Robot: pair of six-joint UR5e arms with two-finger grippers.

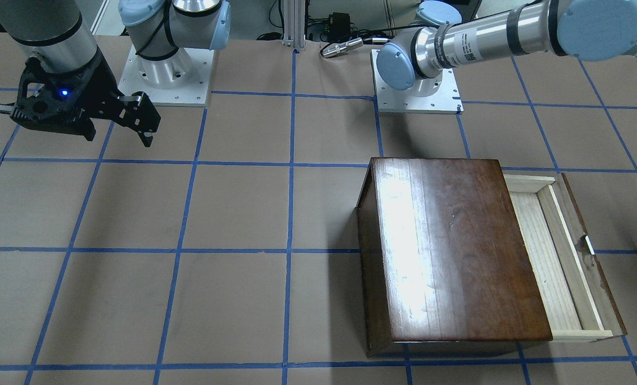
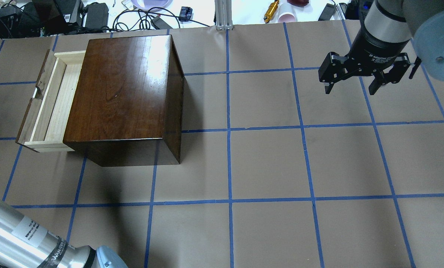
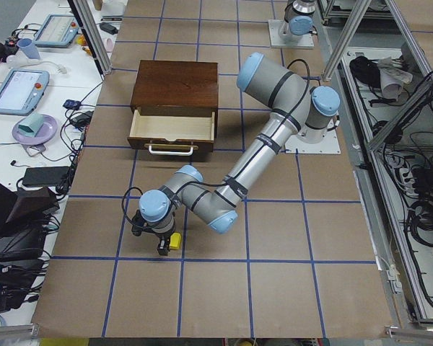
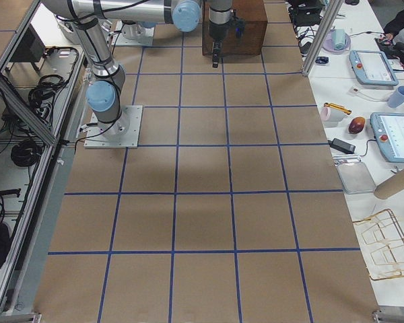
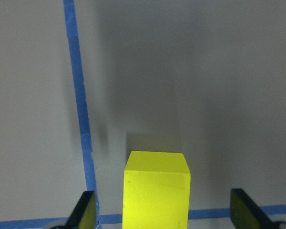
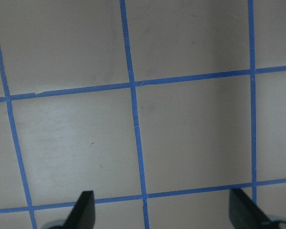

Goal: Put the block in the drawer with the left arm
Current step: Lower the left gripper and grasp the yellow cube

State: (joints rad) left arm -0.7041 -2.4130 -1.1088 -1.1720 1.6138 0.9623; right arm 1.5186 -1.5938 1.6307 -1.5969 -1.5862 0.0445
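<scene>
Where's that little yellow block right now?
In the left wrist view the block sits on the table between the left gripper's open fingers, beside a blue tape line, away from the drawer.

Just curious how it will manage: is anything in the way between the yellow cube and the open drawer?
Nothing visible. Bare table lies between the block and the drawer, whose tray looks empty; only the left arm itself reaches over that stretch.

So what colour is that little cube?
The block is bright yellow, clearest in the left wrist view.
</scene>
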